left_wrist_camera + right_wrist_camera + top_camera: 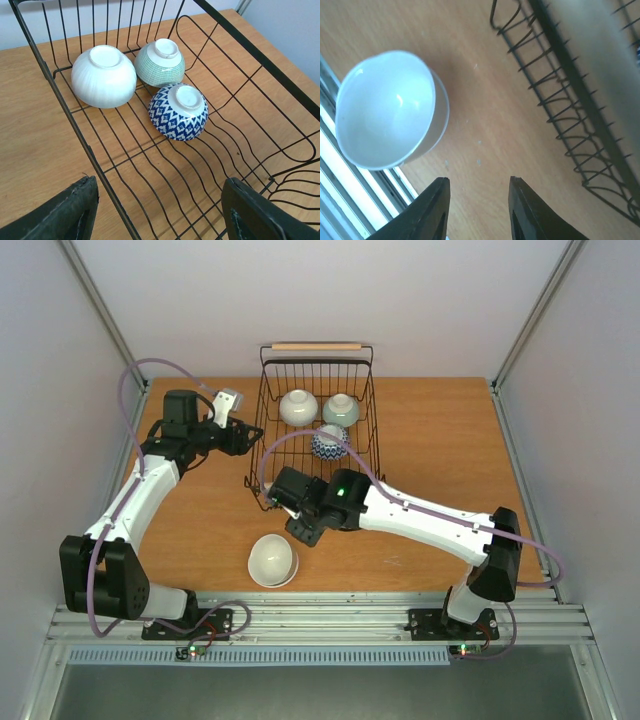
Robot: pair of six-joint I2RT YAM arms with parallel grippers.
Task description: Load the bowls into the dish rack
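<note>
Dark fingers of the right gripper (477, 182) frame my right wrist view, parted narrowly with nothing between them. Just beside them, toward the table's (440, 440) near edge and to the left, the loose white bowl (390, 110) stands mouth-up on the wood: glossy glazed ceramic, round, so no axis to align. I judge the rim wall is the place to pinch. This arm is plainly nearer; the left gripper (157, 210) hangs wide open and empty over the dish rack's (260, 58) left side. The rack is thin black wire, its length running away from the bases. It holds three upturned bowls: ribbed white (104, 75), green crosshatch (160, 62), blue-patterned (178, 111).
</note>
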